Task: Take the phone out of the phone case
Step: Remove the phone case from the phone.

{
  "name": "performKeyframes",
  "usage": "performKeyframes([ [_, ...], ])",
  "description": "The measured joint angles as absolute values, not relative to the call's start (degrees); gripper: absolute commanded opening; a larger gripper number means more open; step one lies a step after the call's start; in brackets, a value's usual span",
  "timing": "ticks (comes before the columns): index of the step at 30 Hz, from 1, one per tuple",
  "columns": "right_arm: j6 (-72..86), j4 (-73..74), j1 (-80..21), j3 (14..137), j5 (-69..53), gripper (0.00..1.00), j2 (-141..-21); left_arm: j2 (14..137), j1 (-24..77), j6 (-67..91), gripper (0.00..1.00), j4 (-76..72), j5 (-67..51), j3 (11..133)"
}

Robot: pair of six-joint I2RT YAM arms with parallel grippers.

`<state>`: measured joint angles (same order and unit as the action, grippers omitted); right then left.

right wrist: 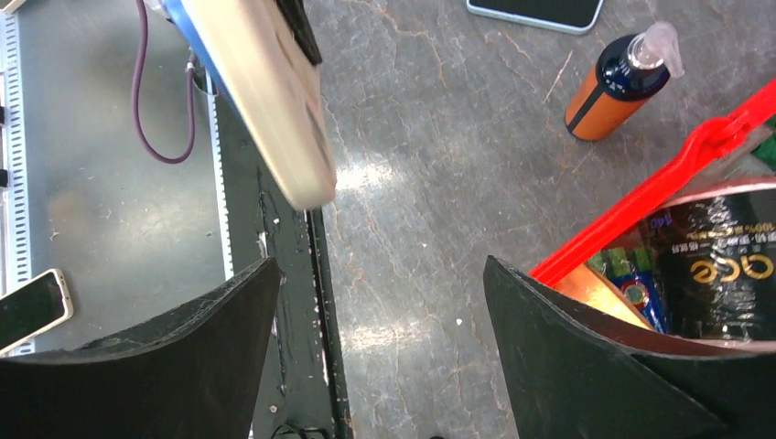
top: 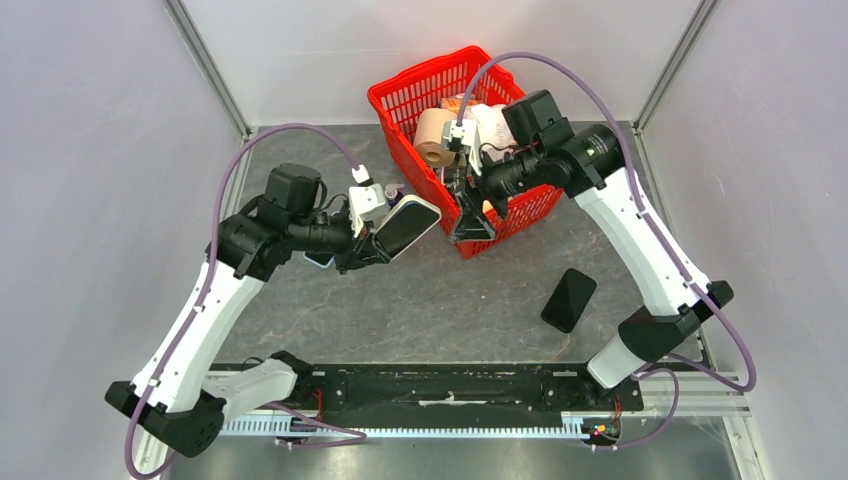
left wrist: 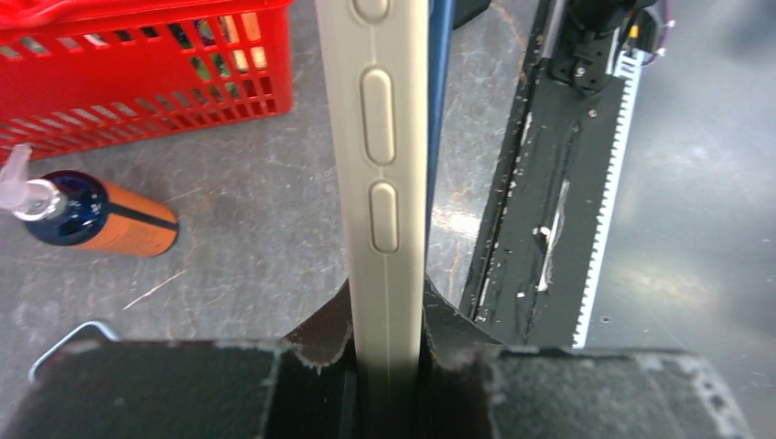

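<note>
Red basket (top: pixel 400 100): rolls (top: pixel 432 135), possibly tins (right wrist: pixel 723 274); end effectors: left (top: pixel 375 248) clamps phone case (top: pixel 408 225), right (right wrist: pixel 380 270) splayed.

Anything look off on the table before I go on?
The orange spray bottle stands upright on the table beside the red basket, not in it. No spill shows. Nothing else stands out.

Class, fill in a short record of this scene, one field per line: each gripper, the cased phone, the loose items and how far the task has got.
Left gripper: shut on the cased phone, held above the table
Right gripper: open, empty, beside the red basket
Loose items: black phone, orange and blue bottle
Task state: phone still inside its case
</note>
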<state>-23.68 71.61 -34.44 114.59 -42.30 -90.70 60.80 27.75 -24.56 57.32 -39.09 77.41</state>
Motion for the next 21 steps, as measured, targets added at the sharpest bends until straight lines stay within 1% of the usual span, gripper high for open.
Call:
performKeyframes([
  [9, -23.53, 71.64, -36.29, 118.76, -44.97, 0.78, -93.86, 62.11, 27.75, -21.45, 0.02, 55.57, -43.33, 77.28],
  [11, -23.49, 71.66, -36.67, 118.98, -45.41, 0.74, -94.11, 62.22, 27.75, -21.1, 0.02, 55.11, -43.75, 77.03],
  [13, -23.38, 71.64, -36.99, 119.11, -46.09, 0.65, -94.39, 62.28, 27.75, -20.8, 0.02, 54.61, -43.92, 76.49],
  [15, -23.16, 71.66, -37.19, 119.11, -46.7, 0.51, -94.72, 62.33, 27.75, -20.56, 0.02, 54.22, -44.1, 75.96],
  [18, -23.16, 71.68, -37.41, 119.11, -47.2, 0.33, -95.09, 62.35, 27.75, -20.21, 0.02, 53.65, -44.31, 75.22],
  [20, -23.24, 71.7, -37.41, 119.11, -47.77, 0.18, -95.31, 62.37, 27.75, -19.99, 0.02, 53.32, -44.91, 74.87],
  [21, -23.53, 71.72, -37.43, 119.09, -47.9, 0.06, -95.37, 62.41, 27.75, -19.94, 0.02, 53.17, -45.19, 74.74],
])
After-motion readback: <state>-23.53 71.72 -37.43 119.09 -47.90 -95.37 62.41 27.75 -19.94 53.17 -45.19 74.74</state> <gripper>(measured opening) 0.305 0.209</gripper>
